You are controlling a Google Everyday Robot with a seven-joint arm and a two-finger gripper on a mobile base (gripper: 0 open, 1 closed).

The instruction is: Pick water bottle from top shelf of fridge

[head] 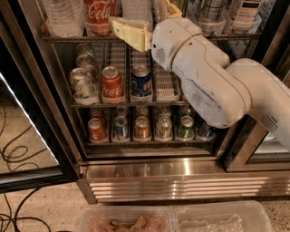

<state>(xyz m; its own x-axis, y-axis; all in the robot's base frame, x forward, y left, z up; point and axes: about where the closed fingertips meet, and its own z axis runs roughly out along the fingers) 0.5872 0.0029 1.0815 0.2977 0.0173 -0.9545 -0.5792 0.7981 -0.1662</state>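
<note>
The fridge (181, 179) stands open in front of me. Its top shelf (68, 39) runs along the upper edge of the view and holds a clear water bottle (63, 16) at the left, a Coca-Cola bottle (97, 12), another clear bottle (136, 8) and more bottles at the right (247, 13). My gripper (145, 20), yellowish at the end of a thick white arm (204, 77), is at the top shelf, right at the base of the middle clear bottle. The bottle tops are cut off by the frame.
Two lower wire racks hold short soda cans (111, 84) (141, 128). The open glass door (27, 149) stands at the left, with black cables (13, 156) on the floor. Clear plastic tubs (136, 221) sit at the bottom edge.
</note>
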